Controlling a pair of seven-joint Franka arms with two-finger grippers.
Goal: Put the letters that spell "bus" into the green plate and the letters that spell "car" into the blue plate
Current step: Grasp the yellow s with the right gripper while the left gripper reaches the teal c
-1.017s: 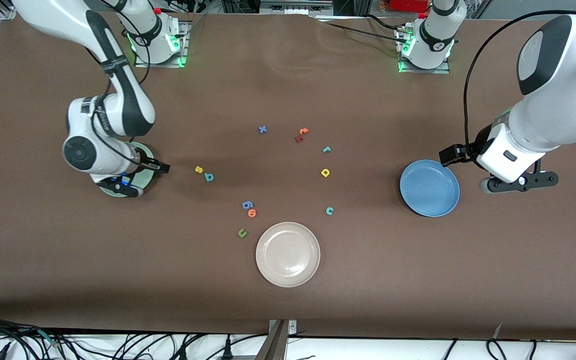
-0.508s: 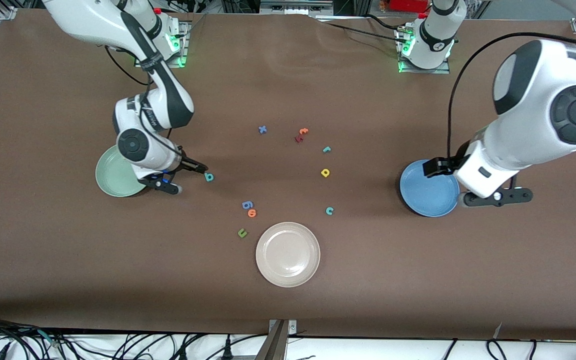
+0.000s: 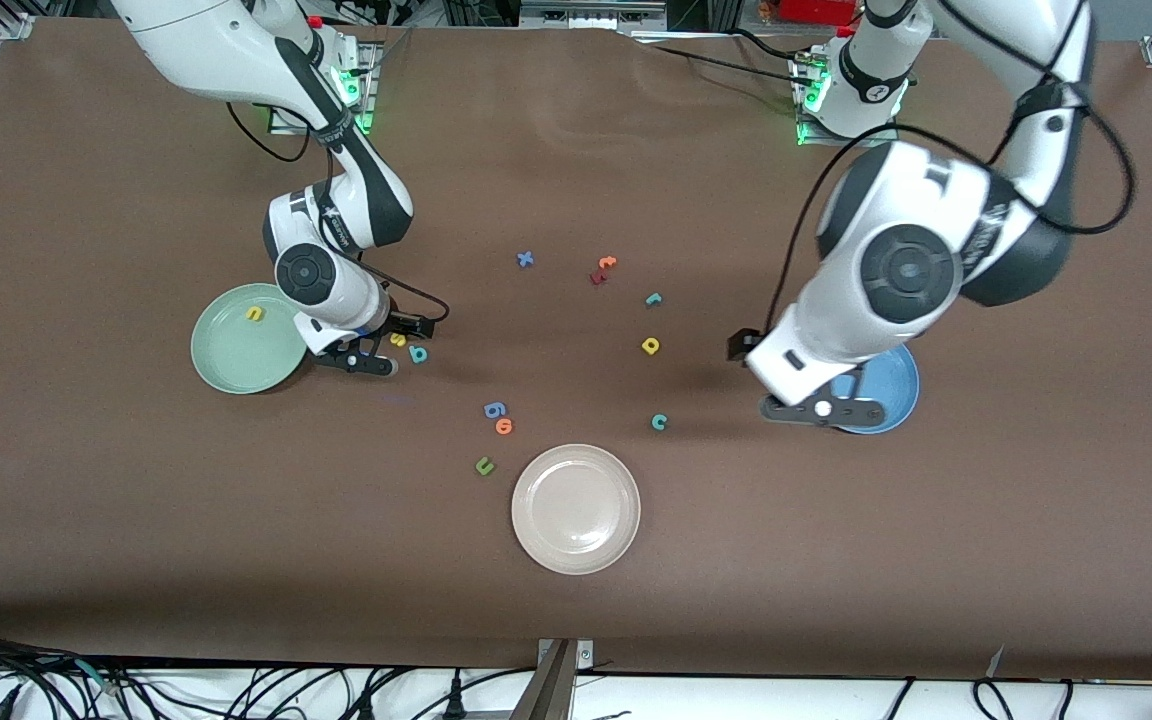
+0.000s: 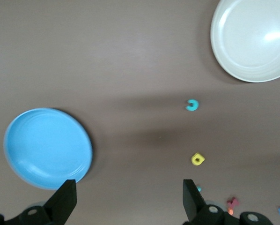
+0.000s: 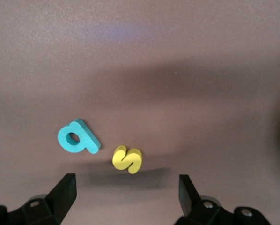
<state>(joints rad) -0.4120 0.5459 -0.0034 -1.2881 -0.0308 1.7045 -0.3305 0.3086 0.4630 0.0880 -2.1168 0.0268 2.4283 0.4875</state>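
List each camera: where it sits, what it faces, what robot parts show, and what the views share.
Front view: high across the table, facing both arm bases; both arms show, right hand over the yellow "s", left hand at the blue plate.
Left wrist view: on the left wrist, looking down; open fingertips, blue plate, teal "c", beige-white plate.
Right wrist view: on the right wrist, looking down; open fingertips, yellow "s", teal "b".
Shared: each wrist view's items also appear in front.
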